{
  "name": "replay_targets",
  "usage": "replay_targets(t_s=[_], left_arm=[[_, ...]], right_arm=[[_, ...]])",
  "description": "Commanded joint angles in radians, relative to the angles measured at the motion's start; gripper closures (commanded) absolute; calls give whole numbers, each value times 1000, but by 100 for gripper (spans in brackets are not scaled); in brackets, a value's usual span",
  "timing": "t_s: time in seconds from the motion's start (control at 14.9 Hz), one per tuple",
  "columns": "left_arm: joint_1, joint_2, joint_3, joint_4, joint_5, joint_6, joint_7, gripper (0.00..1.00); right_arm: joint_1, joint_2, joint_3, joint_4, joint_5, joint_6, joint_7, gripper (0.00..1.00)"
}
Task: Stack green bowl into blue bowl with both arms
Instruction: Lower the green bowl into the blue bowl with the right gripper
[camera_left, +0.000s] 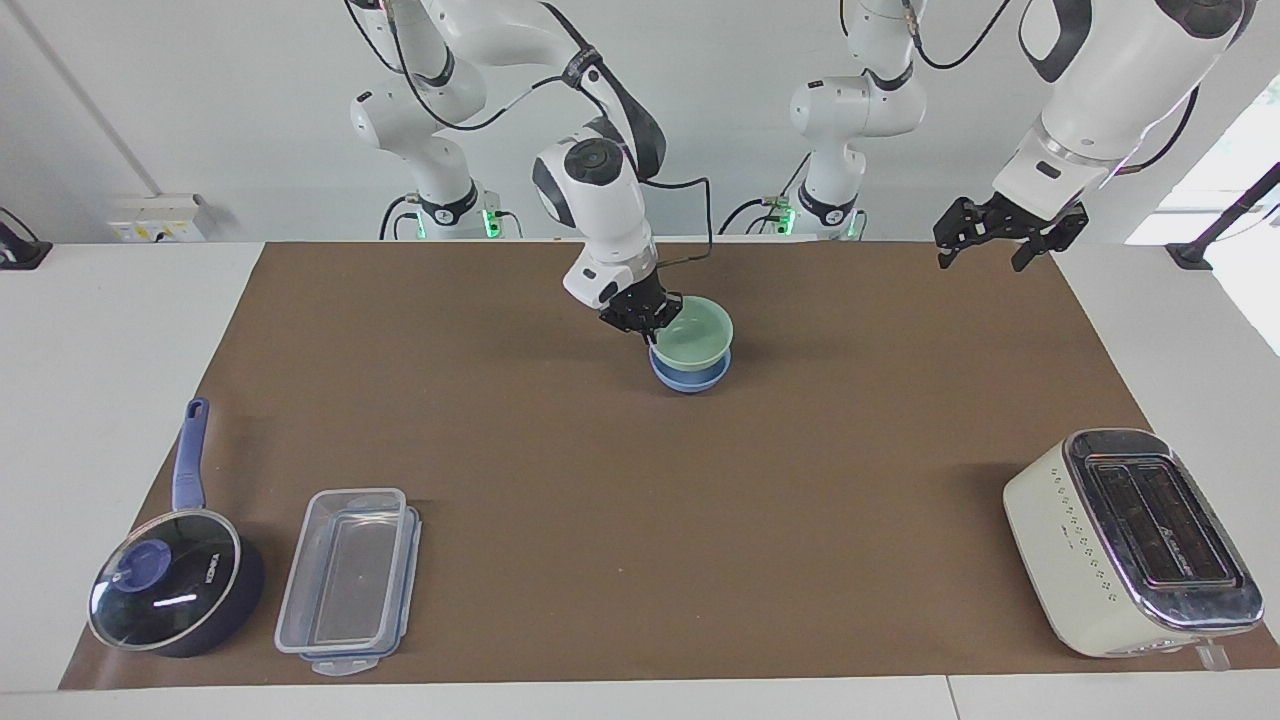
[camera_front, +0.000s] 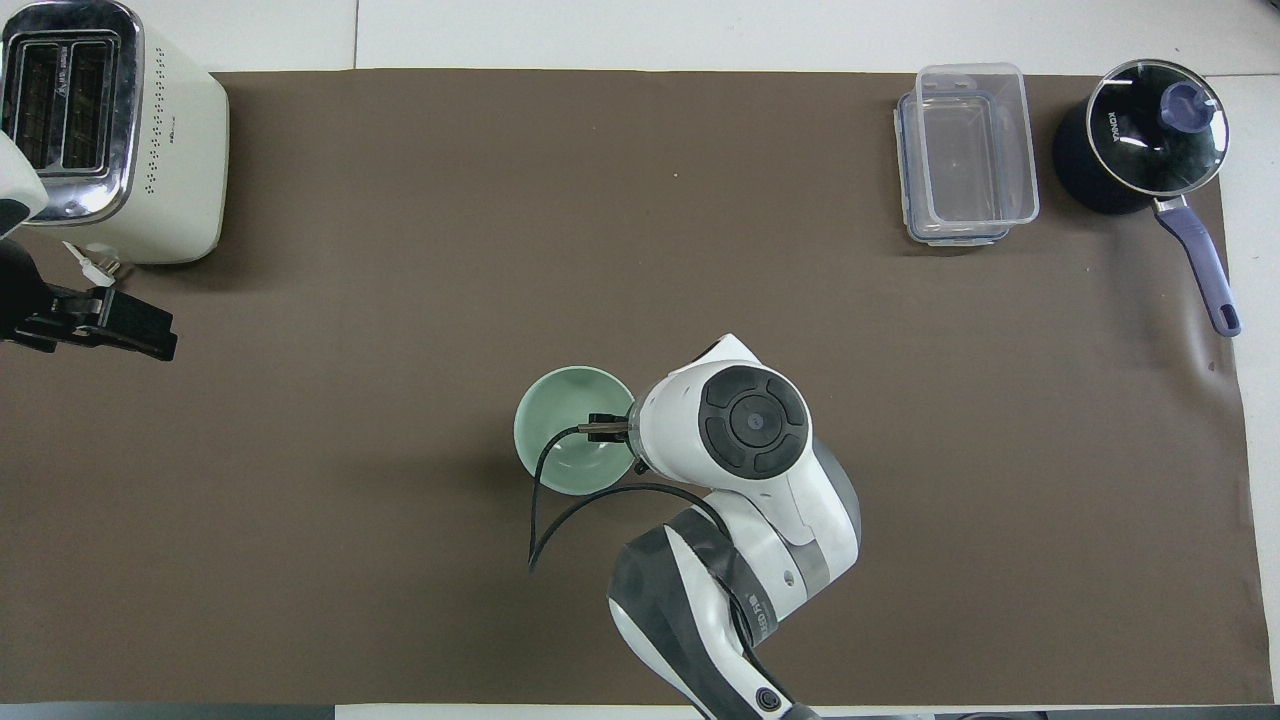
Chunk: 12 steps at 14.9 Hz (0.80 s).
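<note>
We take the blue bowl (camera_left: 689, 377) as our landmark: it stands on the brown mat (camera_left: 640, 480) in the middle of the table's length, on the half nearer to the robots. The green bowl (camera_left: 694, 336) is held right over it, not yet down in its mouth, so that in the facing view only a band of the blue wall shows under the green one, and in the overhead view the green bowl (camera_front: 573, 430) covers the blue one wholly. Our right gripper (camera_left: 647, 317) is at the green bowl's rim on the side toward the right arm's end of the table, its fingers pinched tight on that rim, one finger inside the bowl and one outside. Our left gripper (camera_left: 993, 235) hangs in the air well apart from the blue bowl, toward the left arm's end of the table, with its fingers spread wide and nothing between them; that arm waits. Farther from the robots than the blue bowl stand a toaster (camera_left: 1135, 540), a clear plastic box (camera_left: 350, 578) and a lidded saucepan (camera_left: 172, 585).
</note>
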Motion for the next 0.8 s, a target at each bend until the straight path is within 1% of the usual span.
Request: replay_targets(t_s=[0.0, 0.74], left_arm=[[4, -30, 4, -49, -18, 23, -3, 0], [4, -31, 4, -69, -48, 34, -10, 0]], right_arm=[[-1, -18, 1, -34, 24, 13, -3, 100], [1, -8, 1, -18, 23, 45, -9, 100]])
